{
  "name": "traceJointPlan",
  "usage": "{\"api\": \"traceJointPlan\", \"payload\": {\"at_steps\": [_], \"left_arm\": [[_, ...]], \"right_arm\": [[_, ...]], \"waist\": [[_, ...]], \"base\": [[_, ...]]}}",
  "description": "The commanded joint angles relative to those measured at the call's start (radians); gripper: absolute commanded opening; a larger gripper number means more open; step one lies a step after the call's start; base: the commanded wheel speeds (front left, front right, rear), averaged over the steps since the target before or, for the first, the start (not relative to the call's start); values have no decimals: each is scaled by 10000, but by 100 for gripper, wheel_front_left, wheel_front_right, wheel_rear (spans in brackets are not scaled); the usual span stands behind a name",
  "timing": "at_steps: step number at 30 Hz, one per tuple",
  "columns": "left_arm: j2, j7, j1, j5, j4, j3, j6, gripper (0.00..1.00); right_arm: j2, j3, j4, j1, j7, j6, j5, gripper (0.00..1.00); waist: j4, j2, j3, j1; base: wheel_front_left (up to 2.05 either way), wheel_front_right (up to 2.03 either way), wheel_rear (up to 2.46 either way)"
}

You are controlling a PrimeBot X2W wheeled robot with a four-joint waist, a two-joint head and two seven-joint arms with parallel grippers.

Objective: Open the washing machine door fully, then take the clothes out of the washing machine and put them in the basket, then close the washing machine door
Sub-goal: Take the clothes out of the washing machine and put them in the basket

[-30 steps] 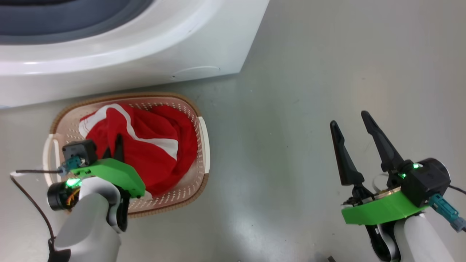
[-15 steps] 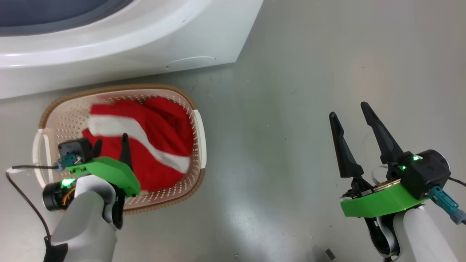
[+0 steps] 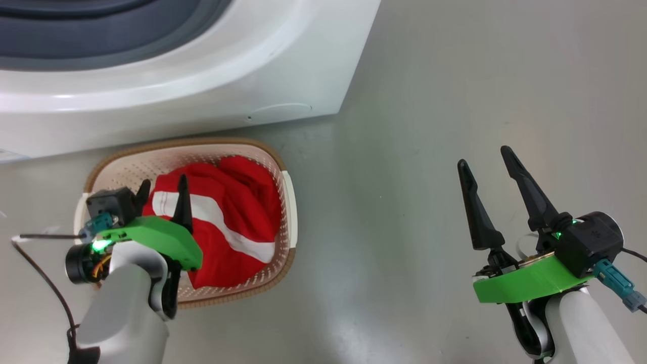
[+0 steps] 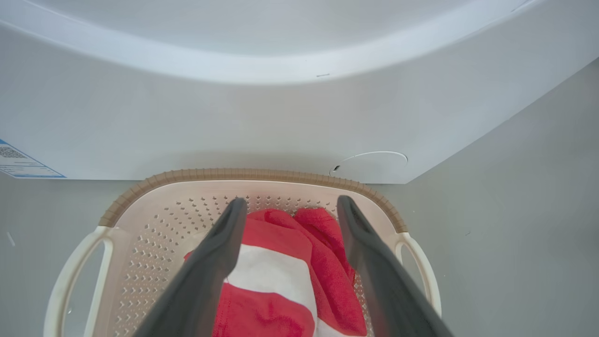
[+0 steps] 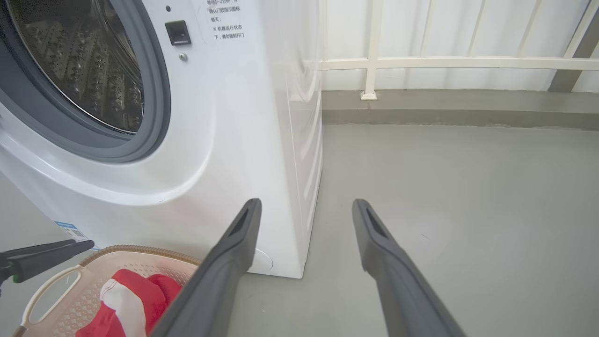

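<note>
Head view: clothes in basket, left pincer apart abv; right pincer apart.

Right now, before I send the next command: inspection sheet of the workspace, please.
Surface: grey floor, smooth, slightly glossy.
Job's things: washing machine with its opening uncovered and the steel drum showing; red clothes with a white stripe lying in the basket, which stands on the floor against the machine's front.
Clutter: nothing seen.
Hands: left hand open above the basket, holding nothing; right hand open over bare floor, holding nothing.
Cables: dark cable looping from the left wrist; teal connector at the right wrist.
Surroundings: white railing beyond the machine.
</note>
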Motion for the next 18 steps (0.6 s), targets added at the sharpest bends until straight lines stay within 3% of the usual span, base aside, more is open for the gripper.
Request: {"api": "traceJointPlan", "payload": {"at_steps": [1,18], "left_arm": [[214,-122,432,87,-453,359,-6,100],[-82,-122,2955,984,-4469,1121,-81,100]], "right_arm": [[-70,162,-177,227,-65,63,112,100],[-70,80,-40,920,-65,63,134,100]], "waist": [[89,0,-285,0],[371,0,-2114,0]], "base": [[0,0,0],[0,0,0]]}}
